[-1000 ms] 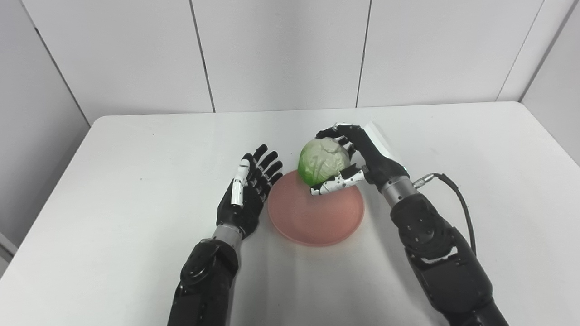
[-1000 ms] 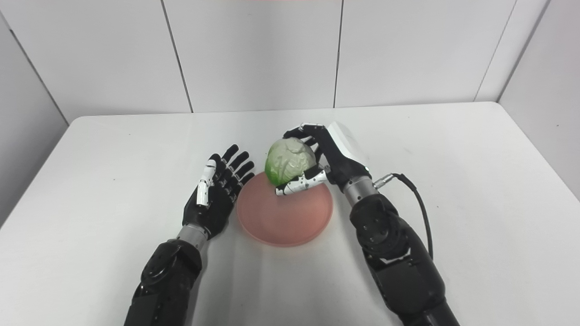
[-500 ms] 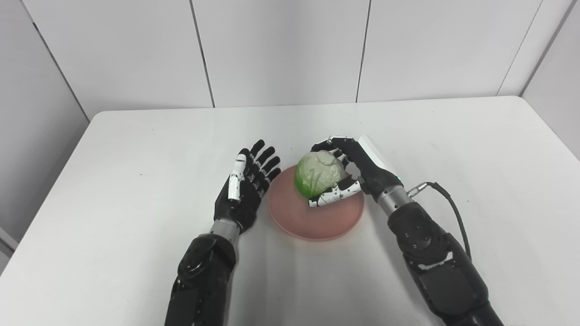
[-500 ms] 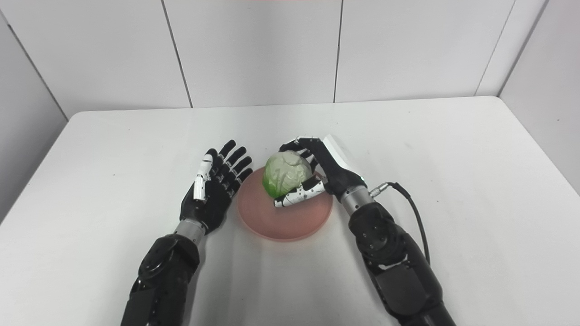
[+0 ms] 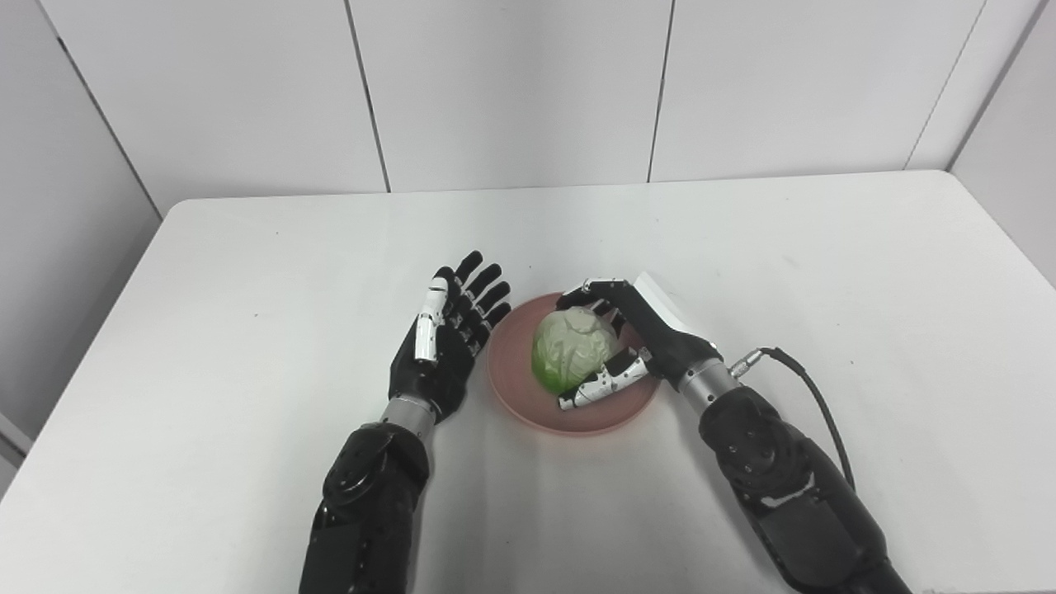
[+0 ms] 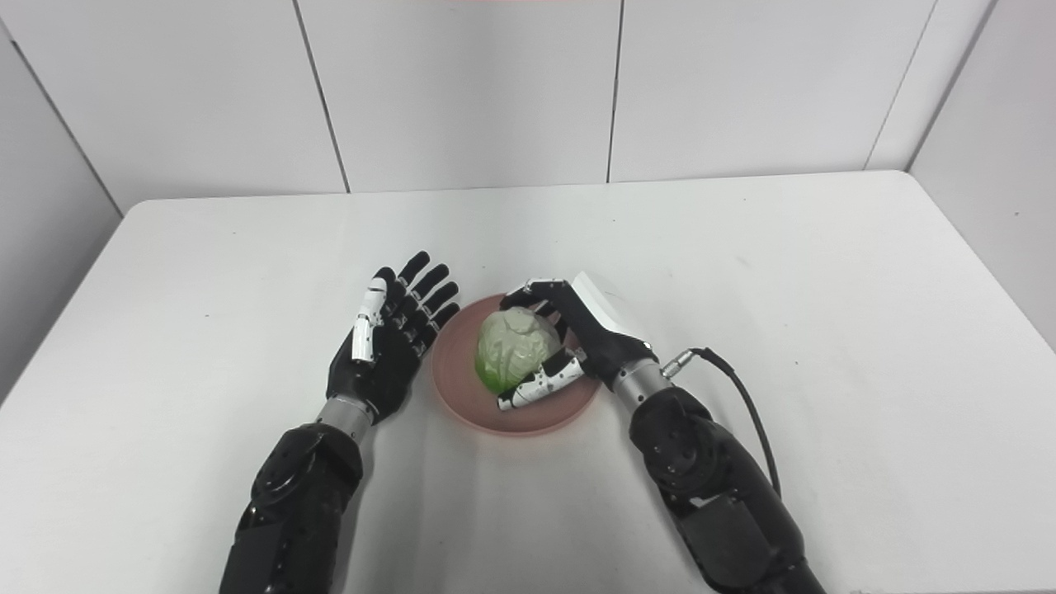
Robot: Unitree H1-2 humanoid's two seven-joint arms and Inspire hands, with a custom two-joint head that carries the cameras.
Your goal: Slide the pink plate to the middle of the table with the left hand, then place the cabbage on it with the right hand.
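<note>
White tabletop (image 5: 247, 272), centre: right hand (image 5: 639, 342) clasps round pale-green cabbage (image 5: 569, 351) on pink round plate (image 5: 511, 388); left hand (image 5: 445, 351) beside, fingers spread, empty.

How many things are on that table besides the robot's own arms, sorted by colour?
Pink: 1, the pink plate
Green: 1, the cabbage, held over the plate by the right hand
Total: 2
The left hand holds nothing.

1 plate (image 5: 516, 396), 1 cabbage (image 5: 569, 356)
</note>
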